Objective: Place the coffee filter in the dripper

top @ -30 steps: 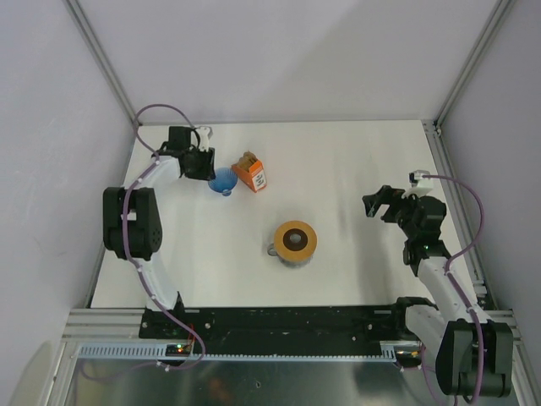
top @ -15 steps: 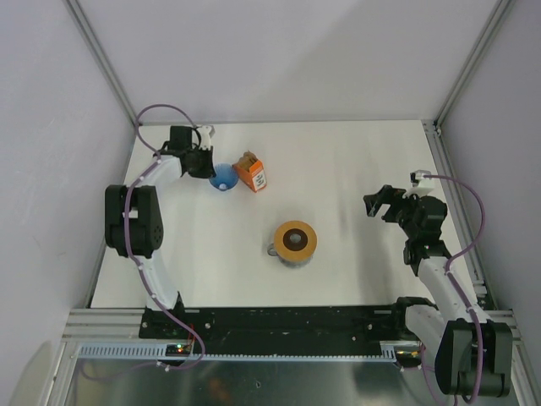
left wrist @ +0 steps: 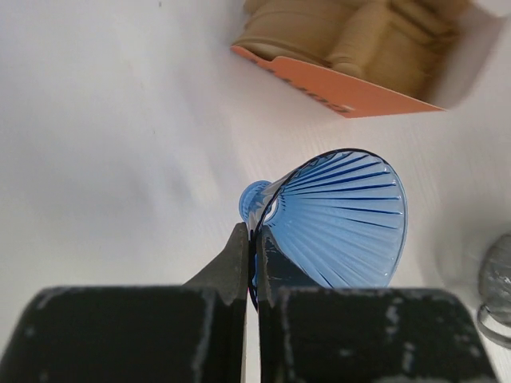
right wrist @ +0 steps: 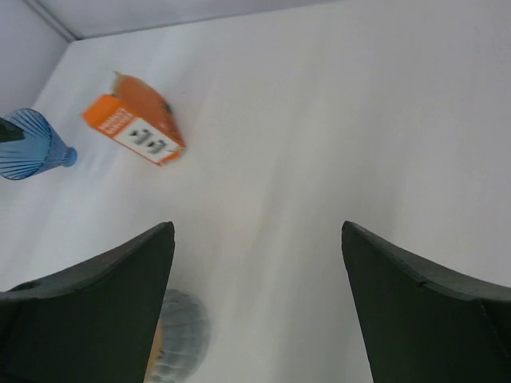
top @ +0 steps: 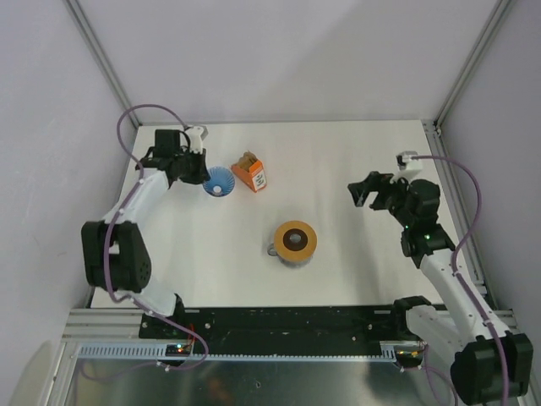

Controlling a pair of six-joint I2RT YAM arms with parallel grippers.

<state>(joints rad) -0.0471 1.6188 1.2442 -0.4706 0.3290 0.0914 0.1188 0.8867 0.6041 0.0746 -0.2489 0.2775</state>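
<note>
The dripper [top: 218,182] is a blue ribbed cone at the back left of the table. My left gripper [top: 201,169] is shut on its rim and holds it tilted. In the left wrist view my left gripper [left wrist: 254,239] pinches the thin wall of the dripper [left wrist: 343,215]. The dripper also shows in the right wrist view [right wrist: 28,148]. Tan-brown coffee filter paper [left wrist: 359,36] stands packed in the open orange box [top: 251,173]. My right gripper [top: 362,193] is open and empty at the right, and in its own wrist view [right wrist: 257,231] nothing lies between the fingers.
A grey cup with an orange-tan ring top [top: 295,243] stands at the table's middle, and it shows at the lower left of the right wrist view [right wrist: 176,335]. The orange box [right wrist: 136,132] lies just right of the dripper. Frame posts stand at the back corners.
My left arm has swung outward and drawn the dripper slightly left, away from the box. My right arm has reached forward and left over the table, gripper still open.
</note>
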